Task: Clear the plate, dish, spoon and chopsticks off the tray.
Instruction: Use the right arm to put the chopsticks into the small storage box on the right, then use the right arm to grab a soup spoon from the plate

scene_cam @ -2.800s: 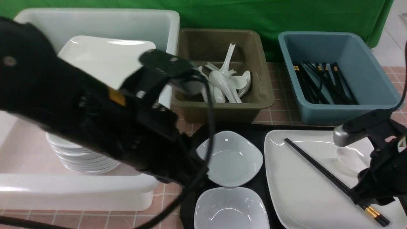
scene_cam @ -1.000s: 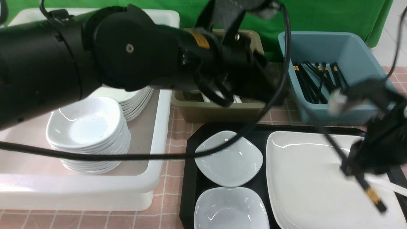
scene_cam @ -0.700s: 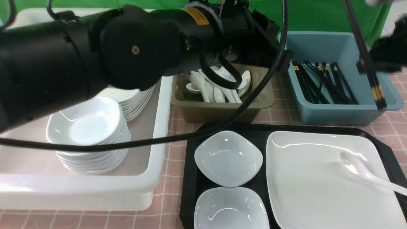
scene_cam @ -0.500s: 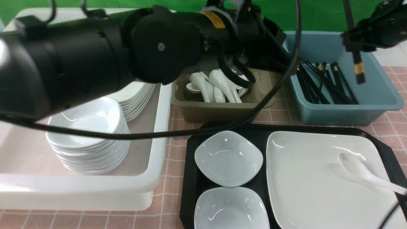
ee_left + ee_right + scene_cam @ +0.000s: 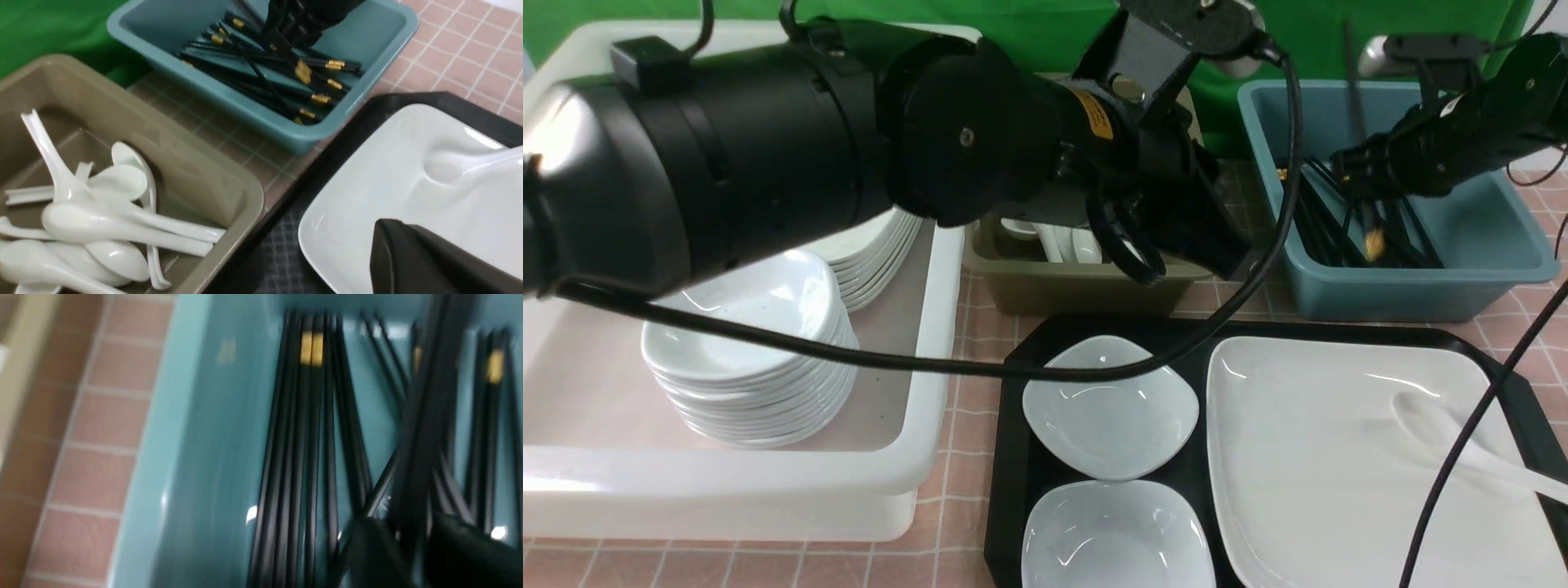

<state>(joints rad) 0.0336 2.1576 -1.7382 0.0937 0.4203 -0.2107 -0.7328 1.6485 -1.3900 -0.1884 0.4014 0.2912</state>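
Over blue bin (image 5: 1405, 296) | chopsticks (image 5: 1355, 90) near-upright | gold ends down

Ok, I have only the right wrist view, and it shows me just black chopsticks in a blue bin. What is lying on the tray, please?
Observer: In the front view the plate sits on the tray, with the far dish and the near dish to its left.
Operator: And where is the spoon?
Observer: The spoon lies on the plate, with its handle pointing right.
Operator: What about the left gripper?
Observer: The left gripper is shut, and nothing shows in it.
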